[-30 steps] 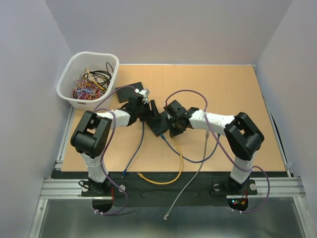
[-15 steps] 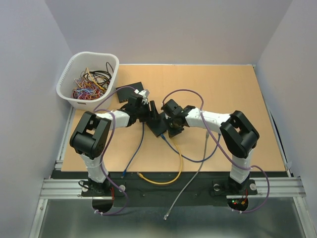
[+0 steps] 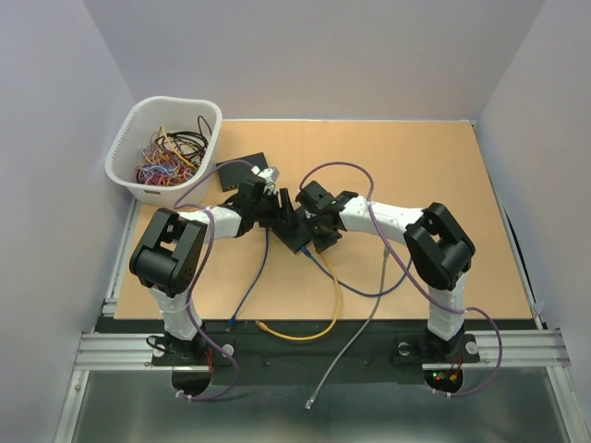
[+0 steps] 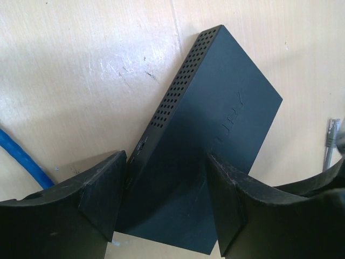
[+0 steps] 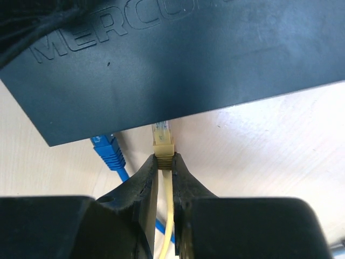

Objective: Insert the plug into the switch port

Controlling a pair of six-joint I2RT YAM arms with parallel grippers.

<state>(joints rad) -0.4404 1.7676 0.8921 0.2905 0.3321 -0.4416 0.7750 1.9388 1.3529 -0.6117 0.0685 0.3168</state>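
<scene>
Basket: a white plastic laundry-style basket (image 3: 148, 189) of tangled wires sits at the far left, well apart from the work.
Left hand: the left gripper (image 4: 167, 200) has its fingers spread wide around one end of the flat black plastic switch box (image 4: 215, 129). By the look of it they are still open, not yet clamped on the box.
Switch feel: rigid, light and smooth-skinned, I'd judge, so it could skate on the tan wooden tabletop (image 3: 434, 166) if it were pushed without a brace.
Nearby cable: a blue cable is plugged into the switch just left of the working plug, close enough to snag.
Plug: the yellow-booted clear plastic plug (image 5: 163, 137) points at the switch's lower edge with its tip right at it. The port itself is hidden, so I cannot tell whether it has entered.
Plug feel: small, stiff and brittle at the latch, on a limp cable, so the boot is the place to hold it.
Right hand: the right gripper (image 5: 164, 162) is pinched tight on that boot, just behind the plug.
Room: cramped between the two wrists, while the board to the right is open for backing off.
</scene>
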